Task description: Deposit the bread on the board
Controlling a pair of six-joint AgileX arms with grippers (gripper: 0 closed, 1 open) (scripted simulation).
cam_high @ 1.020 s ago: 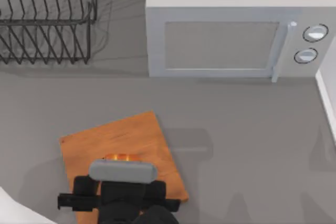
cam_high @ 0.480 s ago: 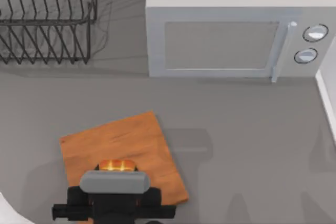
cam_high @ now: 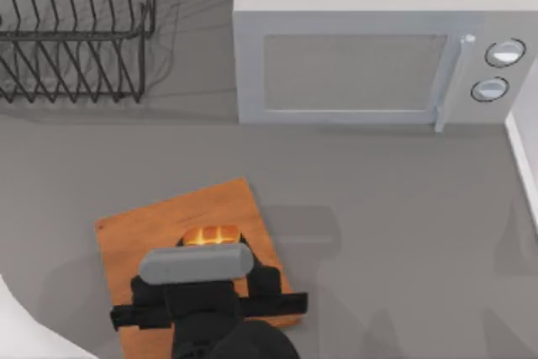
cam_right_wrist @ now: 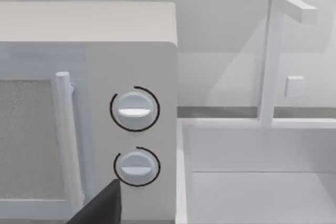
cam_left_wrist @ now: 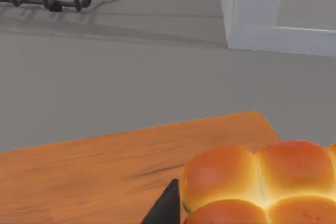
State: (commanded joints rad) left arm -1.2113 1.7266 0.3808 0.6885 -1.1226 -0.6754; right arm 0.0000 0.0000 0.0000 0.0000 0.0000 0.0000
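The bread (cam_high: 210,234) is a golden-orange cluster of rolls over the middle of the orange-brown wooden board (cam_high: 172,224), which lies at the table's front left. My left gripper (cam_high: 208,250) hangs over the board's front half and is shut on the bread. In the left wrist view the bread (cam_left_wrist: 257,182) is close up, with one dark finger (cam_left_wrist: 165,208) against its side and the board (cam_left_wrist: 105,166) beneath it. My right arm is parked at the right; its dark fingertip (cam_right_wrist: 102,205) faces the microwave's knobs.
A white microwave (cam_high: 370,48) stands at the back, its knobs (cam_high: 504,53) at the right. A black wire dish rack (cam_high: 76,31) sits at the back left. A white wall edge (cam_high: 525,157) runs along the right side. Grey tabletop lies between board and microwave.
My left gripper with the bread first drew toward the front edge, then moved back and to the right, so the bread now sits nearer the board's middle.
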